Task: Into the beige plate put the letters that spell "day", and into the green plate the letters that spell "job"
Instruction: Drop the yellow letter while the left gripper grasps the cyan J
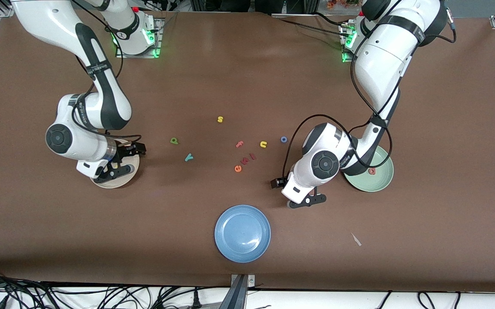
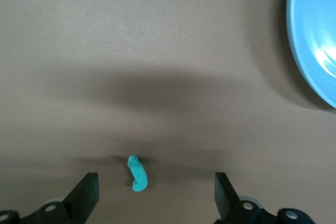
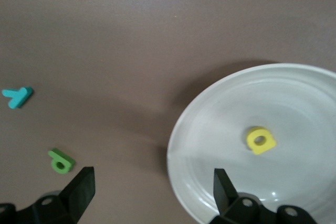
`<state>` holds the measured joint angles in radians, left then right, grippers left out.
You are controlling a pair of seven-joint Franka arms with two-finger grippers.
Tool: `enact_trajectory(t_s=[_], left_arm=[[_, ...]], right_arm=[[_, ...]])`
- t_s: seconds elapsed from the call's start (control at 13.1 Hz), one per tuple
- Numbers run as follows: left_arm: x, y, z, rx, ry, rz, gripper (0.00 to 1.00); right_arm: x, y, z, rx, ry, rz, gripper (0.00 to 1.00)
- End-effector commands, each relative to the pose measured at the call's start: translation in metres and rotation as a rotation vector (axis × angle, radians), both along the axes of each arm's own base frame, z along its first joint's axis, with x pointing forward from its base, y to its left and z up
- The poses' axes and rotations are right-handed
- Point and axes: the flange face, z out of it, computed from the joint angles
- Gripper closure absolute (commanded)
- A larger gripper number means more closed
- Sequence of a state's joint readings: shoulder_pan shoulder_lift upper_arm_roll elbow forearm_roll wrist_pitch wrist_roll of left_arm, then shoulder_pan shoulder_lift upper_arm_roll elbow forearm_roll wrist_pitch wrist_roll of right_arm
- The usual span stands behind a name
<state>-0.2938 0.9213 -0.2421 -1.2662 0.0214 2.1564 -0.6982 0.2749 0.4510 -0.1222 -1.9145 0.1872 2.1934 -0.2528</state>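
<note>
The beige plate (image 1: 123,182) lies toward the right arm's end, with the yellow "a" (image 3: 261,140) resting in it. My right gripper (image 3: 152,179) hovers open over that plate's rim (image 3: 181,145), holding nothing. The green "d" (image 1: 174,140) and teal "y" (image 1: 188,157) lie on the table beside the plate. The green plate (image 1: 380,182) holds the red "b" (image 1: 372,171). The blue "o" (image 1: 283,139) sits on the table. My left gripper (image 1: 307,201) is low over the table, open, with the teal "j" (image 2: 137,172) lying between its fingers, untouched.
A blue plate (image 1: 242,233) sits near the front camera, close to the left gripper. Loose letters lie mid-table: yellow "s" (image 1: 220,119), pink "f" (image 1: 239,144), yellow "u" (image 1: 263,144), orange "e" (image 1: 238,168) and two reddish ones (image 1: 248,159). A white scrap (image 1: 356,239) lies near the front edge.
</note>
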Motion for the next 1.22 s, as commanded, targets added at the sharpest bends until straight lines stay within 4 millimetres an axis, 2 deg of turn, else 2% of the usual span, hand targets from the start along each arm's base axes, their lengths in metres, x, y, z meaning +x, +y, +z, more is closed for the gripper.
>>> enact_trajectory(t_s=[0.0, 0.08, 0.15, 0.23, 0.38, 0.54, 0.69, 0.76, 0.92, 1.07, 1.15], left_arm=[[0.004, 0.005, -0.005, 0.039, -0.007, 0.012, 0.25], [0.003, 0.008, -0.008, 0.044, 0.000, 0.019, 0.33], [0.003, 0.011, -0.011, 0.045, 0.007, 0.032, 0.37], [-0.002, 0.009, -0.016, 0.052, 0.019, 0.042, 0.48], [-0.009, 0.008, -0.025, 0.066, 0.040, 0.068, 0.48], [-0.012, 0.006, -0.028, 0.071, 0.047, 0.073, 0.52], [-0.014, 0.008, -0.032, 0.075, 0.055, 0.072, 0.54], [-0.017, 0.007, -0.034, 0.079, 0.062, 0.069, 0.55], [-0.018, 0.007, -0.036, 0.080, 0.065, 0.070, 0.68], [-0.019, 0.006, -0.036, 0.082, 0.064, 0.071, 0.92], [-0.019, 0.006, -0.036, 0.081, 0.065, 0.073, 1.00]], right_arm=[[-0.012, 0.005, 0.005, 0.004, 0.014, -0.054, 0.00], [-0.013, 0.013, 0.006, -0.002, 0.011, -0.034, 0.00], [-0.017, 0.018, 0.003, -0.004, 0.018, -0.027, 0.00], [-0.023, 0.029, 0.003, -0.004, 0.015, -0.011, 0.00], [-0.031, 0.041, 0.000, -0.012, 0.013, -0.027, 0.00], [-0.048, 0.058, -0.007, -0.016, -0.017, -0.007, 0.00], [-0.067, 0.070, -0.015, -0.004, -0.074, 0.070, 0.00], [-0.074, 0.070, -0.020, 0.007, -0.111, 0.133, 0.00], [-0.080, 0.071, -0.025, 0.018, -0.136, 0.219, 0.00], [-0.080, 0.071, -0.022, 0.036, -0.151, 0.366, 0.00], [-0.080, 0.071, -0.021, 0.039, -0.151, 0.391, 0.00]])
